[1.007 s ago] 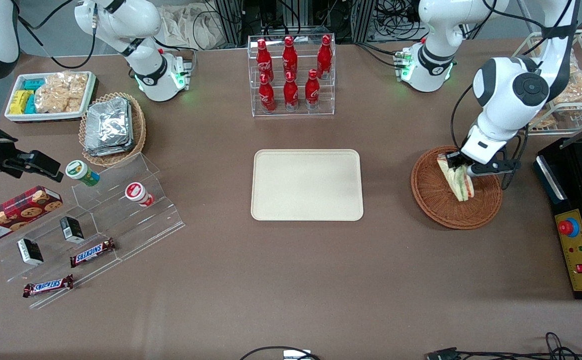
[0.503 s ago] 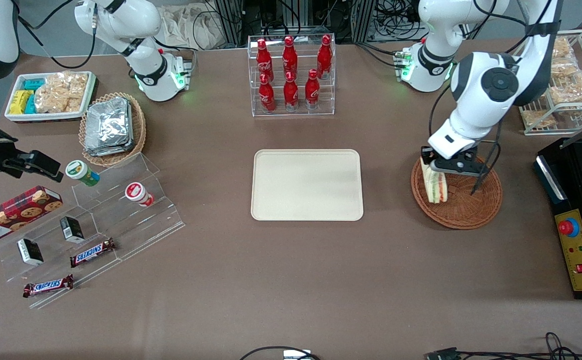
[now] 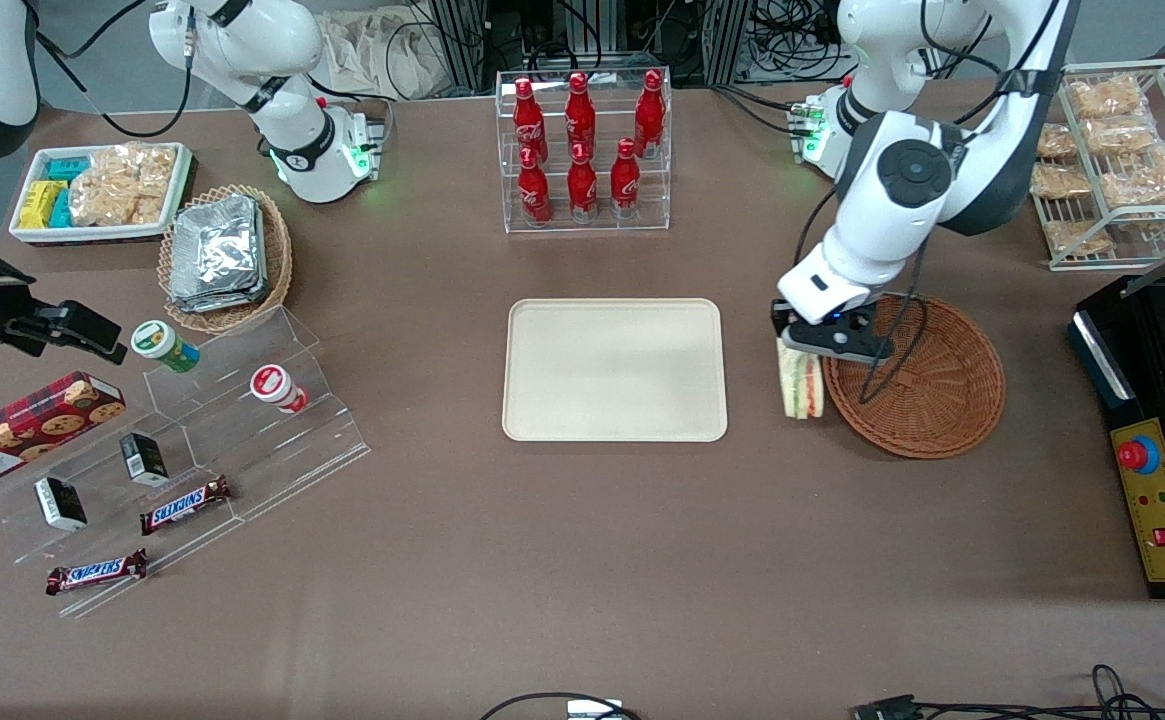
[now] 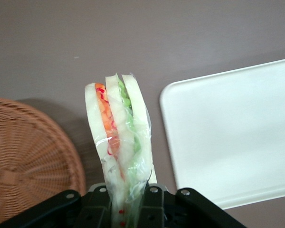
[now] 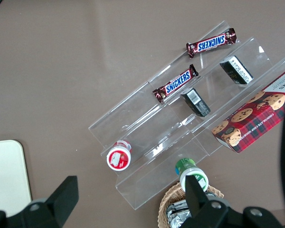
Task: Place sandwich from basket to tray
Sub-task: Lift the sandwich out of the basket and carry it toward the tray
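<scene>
Transfer step: my hand (image 3: pixel 804 345) grips the sandwich (image 3: pixel 800 383) above bare counter (image 3: pixel 582 560), between basket (image 3: pixel 927 390) and tray (image 3: pixel 614 369); next, I judge, carry over tray, lower, release.

I see the gripper (image 3: pixel 810 348) above the bare table strip between the tray (image 3: pixel 614 369) and the basket (image 3: pixel 927 385), fingers clamped on the upper end of the sandwich (image 3: pixel 800 384). The sandwich hangs upright below it, layers edge-on, just beside the basket's rim on the side toward the tray and apart from the tray's short edge. Nothing lies in the basket or on the tray. The arm's cable (image 3: pixel 892 345) droops over the basket's rim.
</scene>
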`<control>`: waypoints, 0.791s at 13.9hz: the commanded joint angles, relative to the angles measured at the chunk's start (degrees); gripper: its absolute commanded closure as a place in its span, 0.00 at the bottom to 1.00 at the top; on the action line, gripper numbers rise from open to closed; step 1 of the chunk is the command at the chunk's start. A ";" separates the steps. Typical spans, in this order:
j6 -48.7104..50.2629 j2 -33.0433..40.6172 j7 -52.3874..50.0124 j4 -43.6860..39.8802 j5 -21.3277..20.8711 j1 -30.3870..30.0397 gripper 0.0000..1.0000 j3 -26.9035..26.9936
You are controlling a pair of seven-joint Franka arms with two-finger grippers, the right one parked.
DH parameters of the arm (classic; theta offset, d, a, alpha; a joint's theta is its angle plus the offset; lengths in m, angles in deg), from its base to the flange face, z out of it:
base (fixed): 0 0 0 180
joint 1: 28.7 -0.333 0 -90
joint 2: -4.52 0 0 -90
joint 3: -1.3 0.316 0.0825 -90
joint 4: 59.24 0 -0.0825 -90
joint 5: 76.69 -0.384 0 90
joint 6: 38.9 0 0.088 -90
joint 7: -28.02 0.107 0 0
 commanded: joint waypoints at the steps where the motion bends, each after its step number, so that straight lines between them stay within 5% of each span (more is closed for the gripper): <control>1: 2.11 -4.74 -4.12 -5.26 -1.16 0.38 0.84 -2.58; 5: 2.03 -10.71 -12.02 -9.48 -8.19 5.12 0.84 -3.03; 11: 1.50 -18.36 -14.50 -13.01 -13.38 10.13 0.82 -3.03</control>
